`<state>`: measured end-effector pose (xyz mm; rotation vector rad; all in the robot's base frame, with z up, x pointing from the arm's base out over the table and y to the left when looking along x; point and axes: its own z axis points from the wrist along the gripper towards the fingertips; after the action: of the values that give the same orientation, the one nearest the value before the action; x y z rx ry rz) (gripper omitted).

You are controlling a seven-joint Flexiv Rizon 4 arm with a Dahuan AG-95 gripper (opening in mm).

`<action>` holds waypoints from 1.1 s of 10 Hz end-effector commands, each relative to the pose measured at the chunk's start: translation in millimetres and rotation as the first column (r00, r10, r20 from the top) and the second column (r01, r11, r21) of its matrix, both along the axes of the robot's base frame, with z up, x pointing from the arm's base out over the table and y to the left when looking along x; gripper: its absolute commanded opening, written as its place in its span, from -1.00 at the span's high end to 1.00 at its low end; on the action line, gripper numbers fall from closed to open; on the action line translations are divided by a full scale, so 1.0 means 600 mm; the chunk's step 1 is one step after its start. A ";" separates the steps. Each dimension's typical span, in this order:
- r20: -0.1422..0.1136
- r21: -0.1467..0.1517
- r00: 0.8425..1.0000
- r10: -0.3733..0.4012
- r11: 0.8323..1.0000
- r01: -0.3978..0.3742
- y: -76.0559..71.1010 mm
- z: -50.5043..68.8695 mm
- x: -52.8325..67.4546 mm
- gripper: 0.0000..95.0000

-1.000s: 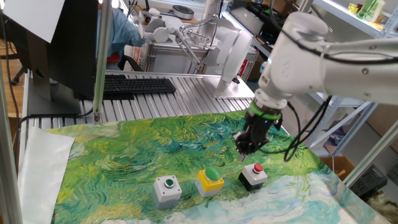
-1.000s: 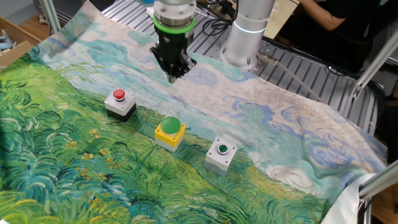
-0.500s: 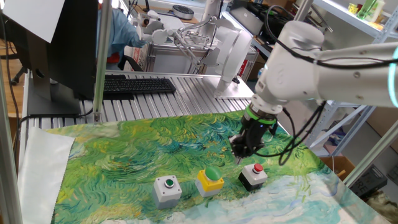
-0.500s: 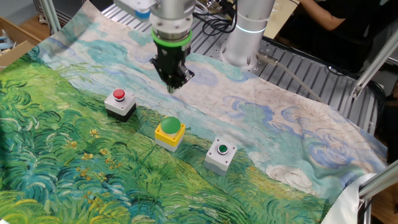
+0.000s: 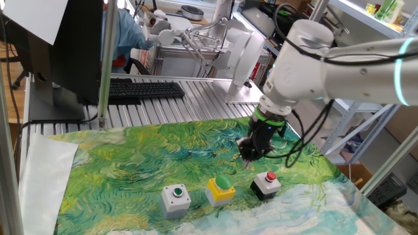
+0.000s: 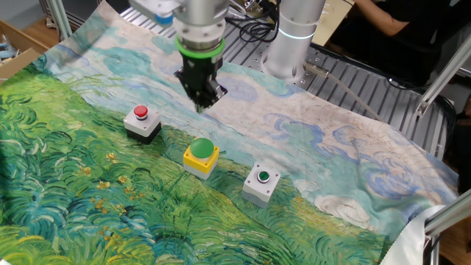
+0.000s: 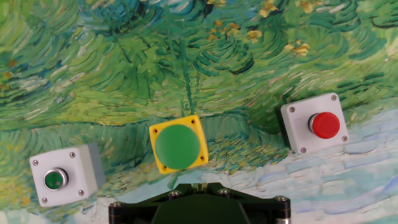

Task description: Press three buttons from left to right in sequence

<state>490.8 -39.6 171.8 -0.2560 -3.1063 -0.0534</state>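
Observation:
Three buttons stand in a row on the painted cloth (image 5: 130,163). The left one is a grey box with a small green button (image 5: 176,194) (image 6: 262,179) (image 7: 57,178). In the middle sits a yellow box with a large green dome (image 5: 221,187) (image 6: 201,154) (image 7: 178,145). On the right is a box with a red button (image 5: 266,181) (image 6: 142,118) (image 7: 317,124). My gripper (image 5: 247,160) (image 6: 200,103) (image 7: 199,185) hangs shut above the cloth, behind the row, between the yellow and red ones. It holds nothing and touches none of them.
A keyboard (image 5: 140,89) lies on the metal table behind the cloth, beside a frame post (image 5: 104,65). The robot's base (image 6: 291,37) stands at the cloth's far edge. A cardboard box (image 6: 15,44) sits off to one side.
The shut gripper has drifted sideways from behind the red button towards the yellow box and sunk a little. The buttons have not moved.

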 end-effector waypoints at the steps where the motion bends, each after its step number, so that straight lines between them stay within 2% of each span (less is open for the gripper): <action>1: 0.008 0.001 1.000 -0.016 1.000 0.016 0.000 -0.015 0.002 1.00; 4: 0.007 0.021 0.999 -0.034 0.999 0.034 0.001 -0.021 0.015 1.00; 7: 0.006 0.021 0.999 -0.043 0.999 0.043 0.001 -0.032 0.027 1.00; 11: 0.006 0.023 0.999 -0.053 0.998 0.053 0.001 -0.050 0.032 1.00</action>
<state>509.7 -39.3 140.5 -0.3399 -3.1045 -0.0952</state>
